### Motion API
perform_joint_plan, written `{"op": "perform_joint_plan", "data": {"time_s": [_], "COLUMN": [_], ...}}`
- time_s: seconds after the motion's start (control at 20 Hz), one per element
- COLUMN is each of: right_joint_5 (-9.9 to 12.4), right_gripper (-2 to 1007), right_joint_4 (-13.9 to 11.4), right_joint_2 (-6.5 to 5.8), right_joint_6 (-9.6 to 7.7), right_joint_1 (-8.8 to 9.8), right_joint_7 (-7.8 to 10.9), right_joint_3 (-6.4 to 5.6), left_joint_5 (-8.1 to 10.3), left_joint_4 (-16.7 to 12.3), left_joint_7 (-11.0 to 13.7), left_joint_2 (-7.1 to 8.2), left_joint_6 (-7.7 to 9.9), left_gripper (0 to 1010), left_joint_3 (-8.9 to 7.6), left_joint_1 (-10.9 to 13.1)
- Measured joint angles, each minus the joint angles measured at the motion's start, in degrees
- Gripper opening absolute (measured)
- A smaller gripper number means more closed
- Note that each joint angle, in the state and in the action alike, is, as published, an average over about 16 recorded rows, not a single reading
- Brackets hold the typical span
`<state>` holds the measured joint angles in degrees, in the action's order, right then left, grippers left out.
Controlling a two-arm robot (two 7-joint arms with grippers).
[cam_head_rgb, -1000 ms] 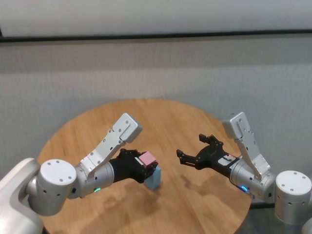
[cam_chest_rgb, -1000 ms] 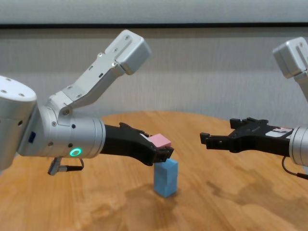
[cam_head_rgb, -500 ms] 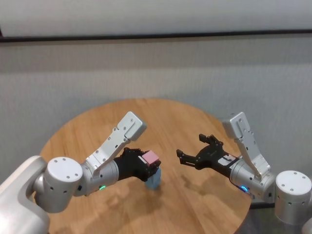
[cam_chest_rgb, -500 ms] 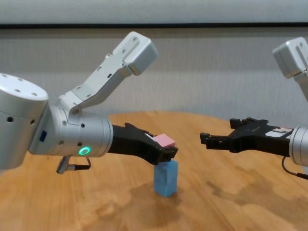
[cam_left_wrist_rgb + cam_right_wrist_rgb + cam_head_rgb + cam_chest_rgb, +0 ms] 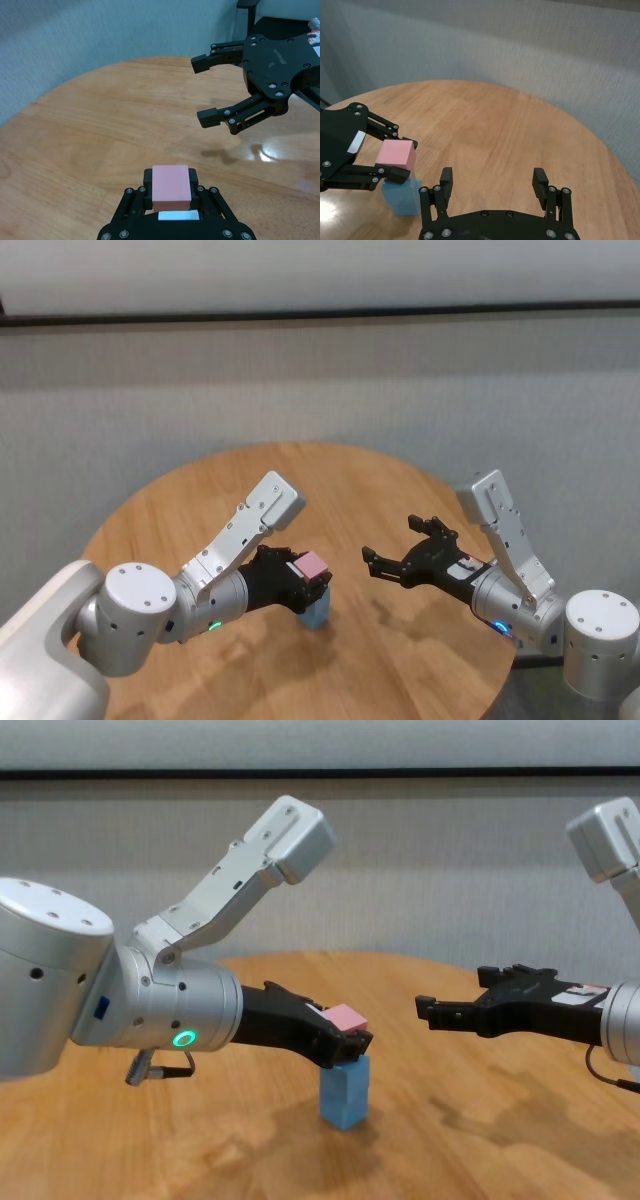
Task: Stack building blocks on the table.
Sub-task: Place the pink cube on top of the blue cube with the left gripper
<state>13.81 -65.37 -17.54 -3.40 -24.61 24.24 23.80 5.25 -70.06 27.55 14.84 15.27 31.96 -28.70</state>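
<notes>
The black fingers of the left gripper [image 5: 345,1038] are clamped on a small matte pink cube [image 5: 346,1017], holding it directly over a stack of light blue matte cubes [image 5: 345,1091] that stands on the round table of light orange-brown wood planks [image 5: 480,1160]. In the chest view the pink cube sits just above the top of the blue stack; whether the two touch cannot be told. In the right wrist view the pink cube [image 5: 396,153] overhangs the blue stack [image 5: 402,196] slightly, its edges not quite square with the column beneath. The seam between the stacked blue cubes is not clear in any view.

Outward from the blue stack, the left gripper's black body runs back to a silver forearm carrying a glowing green ring light [image 5: 182,1039]. The left wrist view shows the pink cube [image 5: 170,187] seated between the fingers, a small white patch just behind it; no writing on it can be read.

The right gripper [image 5: 388,553] hovers well apart from the blue stack, above the table, its black fingers spread wide and holding nothing. A label with red marks sits on its wrist [image 5: 578,992], too small to read.
</notes>
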Motion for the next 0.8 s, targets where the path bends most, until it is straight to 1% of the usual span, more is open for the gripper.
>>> {"op": "perform_joint_plan", "data": {"time_s": [0.3,0.8], "right_joint_5": [0.0,0.0], "right_gripper": [1005,1005], "right_joint_4": [0.0,0.0], "right_joint_2": [0.00,0.00], "right_joint_6": [0.00,0.00], "right_joint_1": [0.00,0.00], "right_joint_7": [0.00,0.00], "right_joint_3": [0.00,0.00], "left_joint_5": [-0.14,-0.32], "left_joint_4": [0.0,-1.4], "left_joint_7": [-0.2,-0.5], "left_joint_2": [-0.12,0.06], "left_joint_6": [0.05,0.61], "left_gripper": [397,397], "left_joint_3": [-0.08,-0.33], "left_joint_1": [0.0,0.5]}}
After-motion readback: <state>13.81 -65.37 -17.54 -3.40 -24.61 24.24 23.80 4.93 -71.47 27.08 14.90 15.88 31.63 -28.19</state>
